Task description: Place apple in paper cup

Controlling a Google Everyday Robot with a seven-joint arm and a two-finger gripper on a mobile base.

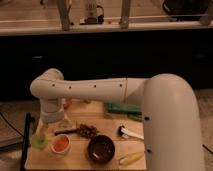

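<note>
Arm (95, 90): reaches from right to left over the table (75, 161), wrist pointing down.
Gripper (46, 129): at the table's left end, just above the green cup (38, 141).
Apple (60, 143): inside the paper cup (61, 150).
Paper cup: front left, between the green cup and the bowl (101, 148).
Banana (131, 158): front right, beside the bowl.
Brown lump (88, 131): behind the bowl.
</note>
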